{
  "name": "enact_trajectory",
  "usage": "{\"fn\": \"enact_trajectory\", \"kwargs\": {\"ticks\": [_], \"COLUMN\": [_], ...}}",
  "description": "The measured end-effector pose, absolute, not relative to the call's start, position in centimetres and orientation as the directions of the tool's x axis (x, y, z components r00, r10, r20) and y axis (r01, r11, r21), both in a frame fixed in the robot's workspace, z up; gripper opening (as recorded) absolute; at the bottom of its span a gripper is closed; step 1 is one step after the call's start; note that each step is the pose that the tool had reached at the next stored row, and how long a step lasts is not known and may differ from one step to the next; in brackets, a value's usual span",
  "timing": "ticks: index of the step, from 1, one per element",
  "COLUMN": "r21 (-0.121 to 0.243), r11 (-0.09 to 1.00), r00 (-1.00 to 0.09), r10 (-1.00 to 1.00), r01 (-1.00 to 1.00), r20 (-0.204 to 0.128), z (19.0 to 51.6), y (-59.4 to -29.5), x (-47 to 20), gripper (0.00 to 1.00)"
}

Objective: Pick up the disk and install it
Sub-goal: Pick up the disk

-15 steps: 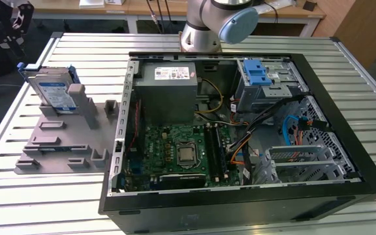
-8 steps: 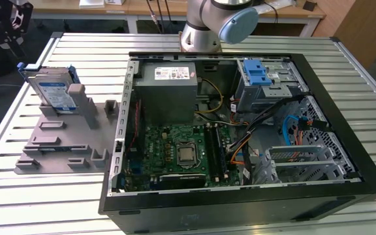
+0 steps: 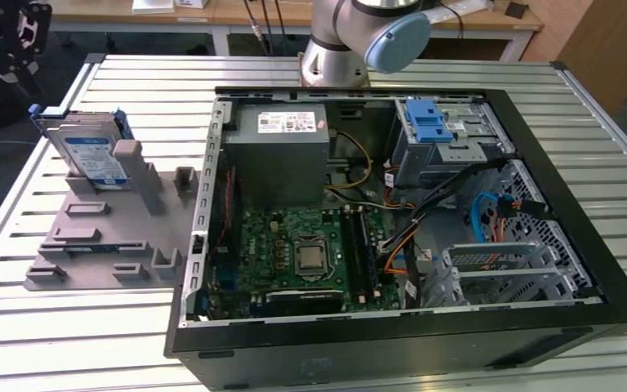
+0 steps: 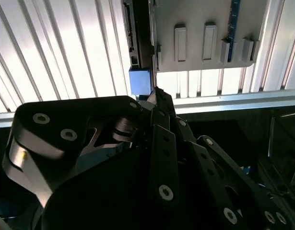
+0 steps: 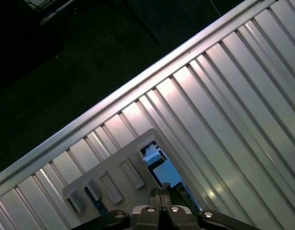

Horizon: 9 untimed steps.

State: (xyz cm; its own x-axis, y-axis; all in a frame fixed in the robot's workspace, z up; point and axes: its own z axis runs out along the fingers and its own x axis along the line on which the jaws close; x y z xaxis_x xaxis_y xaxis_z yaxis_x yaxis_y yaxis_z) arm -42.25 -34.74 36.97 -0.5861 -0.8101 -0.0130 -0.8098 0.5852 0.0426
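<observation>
- While the claw (image 4: 157,93) hangs high over the slatted metal desk (image 3: 74,327), the disk (image 3: 82,151) stands on edge in a grey holder (image 3: 107,237) on that desk. It is at the exterior view's left, well apart from the open computer case (image 3: 401,351).
- In the exterior view the claw is up by the desk's far corner on that view's left, above the disk's left end. The disk therefore lies below the claw and reaches to its right.
- In both wrist views the disk is seen from above as a narrow top edge. Its blue carrier bracket (image 5: 159,165) sits just ahead of the fingertips (image 4: 161,112).
- In the second wrist view that long top edge runs straight away from the claw, alongside the grey holder.
- By my reading, the claw is over one end of the disk rather than its middle, with clear air between them.
- The claw looks closed, its fingertips drawn together, gripping nothing and touching nothing.
- The disk is not yet lifted, so the pick-up looks barely begun.
</observation>
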Motion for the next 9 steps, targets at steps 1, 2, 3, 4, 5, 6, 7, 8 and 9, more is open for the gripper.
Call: {"fn": "enact_trajectory", "kwargs": {"ticks": [1,2,3,4,5,6,7,8,9], "r21": [0.043,0.043,0.043,0.043,0.042,0.043,0.042,0.042,0.042], "r11": [0.577,0.572,0.569,0.565,0.562,0.559,0.556,0.552,0.548], "r00": [-0.578,-0.573,-0.570,-0.566,-0.563,-0.560,-0.557,-0.553,-0.549], "r10": [-0.816,-0.819,-0.822,-0.824,-0.826,-0.828,-0.831,-0.833,-0.836], "r01": [-0.816,-0.819,-0.821,-0.824,-0.826,-0.828,-0.830,-0.833,-0.836], "r20": [-0.013,-0.013,-0.013,-0.013,-0.013,-0.013,-0.013,-0.013,-0.013], "z": [36.96,36.95,36.95,36.92,36.89,36.87,36.83,36.79,36.74], "y": [-34.73,-34.69,-34.64,-34.59,-34.53,-34.47,-34.41,-34.36,-34.31], "x": [-42.24,-42.24,-42.22,-42.21,-42.19,-42.17,-42.17,-42.16,-42.14], "gripper": [0.11,0.11,0.11,0.11,0.11,0.11,0.11,0.11,0.11]}}
